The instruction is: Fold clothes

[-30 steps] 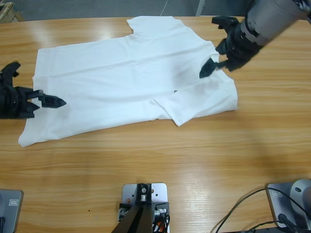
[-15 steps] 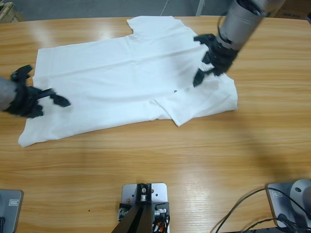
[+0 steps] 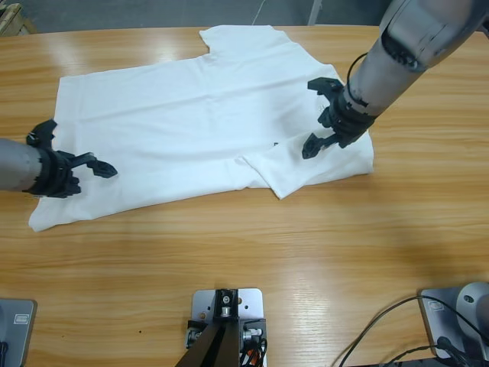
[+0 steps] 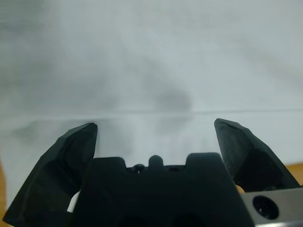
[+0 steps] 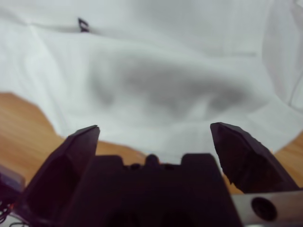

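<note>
The clothes are one white T-shirt [image 3: 191, 115] spread flat across the far half of the wooden table [image 3: 267, 267]. Its right end is folded over into a flap [image 3: 317, 164] beside small dark lettering [image 3: 276, 143]. My left gripper [image 3: 75, 153] hovers open over the shirt's left edge. In the left wrist view the left gripper [image 4: 154, 125] has only white T-shirt [image 4: 151, 56] and a hem line between its jaws. My right gripper [image 3: 315, 116] is open above the folded right end. The right wrist view shows the right gripper [image 5: 154, 127] over T-shirt [image 5: 165, 56] and lettering [image 5: 84, 23].
Bare wood runs along the near half of the table. Black cables [image 3: 382, 329] lie at the bottom right corner. The table's far edge [image 3: 114, 30] passes just behind the shirt, and a wooden object [image 3: 11, 17] sits at the top left corner.
The right gripper has come down and leftward onto the shirt's folded right part. The left gripper has slid rightward over the shirt's left edge. The shirt lies unchanged.
</note>
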You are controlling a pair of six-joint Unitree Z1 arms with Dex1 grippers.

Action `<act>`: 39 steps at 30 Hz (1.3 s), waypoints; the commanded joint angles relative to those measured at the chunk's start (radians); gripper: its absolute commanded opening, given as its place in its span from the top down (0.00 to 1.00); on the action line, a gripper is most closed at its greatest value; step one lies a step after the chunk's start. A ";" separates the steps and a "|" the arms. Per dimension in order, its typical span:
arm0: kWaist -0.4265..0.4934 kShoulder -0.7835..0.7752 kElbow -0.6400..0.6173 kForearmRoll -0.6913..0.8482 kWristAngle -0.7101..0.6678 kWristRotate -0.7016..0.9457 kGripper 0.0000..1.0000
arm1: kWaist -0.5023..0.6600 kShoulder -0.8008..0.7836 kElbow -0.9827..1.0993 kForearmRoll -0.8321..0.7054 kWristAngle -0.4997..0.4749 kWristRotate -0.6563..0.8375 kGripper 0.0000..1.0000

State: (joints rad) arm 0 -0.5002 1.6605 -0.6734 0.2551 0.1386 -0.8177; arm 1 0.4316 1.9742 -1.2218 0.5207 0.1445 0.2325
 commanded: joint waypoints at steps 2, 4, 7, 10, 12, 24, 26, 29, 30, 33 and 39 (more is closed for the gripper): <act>-0.011 0.173 0.029 -0.063 0.055 -0.014 0.05 | 0.005 0.152 0.075 -0.059 0.046 0.013 0.00; -0.011 0.168 0.041 -0.063 0.055 -0.007 0.05 | -0.005 0.163 0.098 -0.051 0.068 0.013 0.00; -0.012 0.121 0.079 -0.062 0.050 -0.014 0.05 | -0.005 0.147 0.138 -0.067 0.067 0.013 0.00; -0.015 0.070 0.107 -0.053 0.016 -0.019 0.05 | -0.005 0.144 0.160 -0.072 0.069 0.018 0.00; -0.022 0.069 0.112 -0.035 0.003 -0.041 0.05 | -0.005 0.141 0.191 -0.088 0.069 0.040 0.00; -0.069 0.060 0.078 0.098 -0.041 -0.077 0.00 | 0.103 0.034 0.565 -0.373 0.037 0.284 0.00; -0.090 0.045 0.080 0.113 -0.039 -0.088 0.00 | 0.118 0.006 0.581 -0.373 0.026 0.318 0.00; -0.122 0.019 0.081 0.144 -0.038 -0.107 0.00 | 0.155 -0.037 0.613 -0.370 0.014 0.377 0.00; -0.132 0.013 0.081 0.153 -0.038 -0.114 0.00 | 0.175 -0.049 0.619 -0.359 0.002 0.407 0.00; -0.162 0.004 0.083 0.164 -0.030 -0.126 0.00 | 0.238 -0.080 0.641 -0.323 -0.044 0.511 0.00; -0.239 -0.022 0.081 0.188 -0.020 -0.148 0.00 | 0.357 -0.090 0.630 -0.155 -0.159 0.724 0.00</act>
State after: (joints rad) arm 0 -0.6651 1.6486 -0.6361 0.4037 0.1280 -0.9350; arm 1 0.6838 1.7721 -0.7288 0.1866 0.0638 0.7834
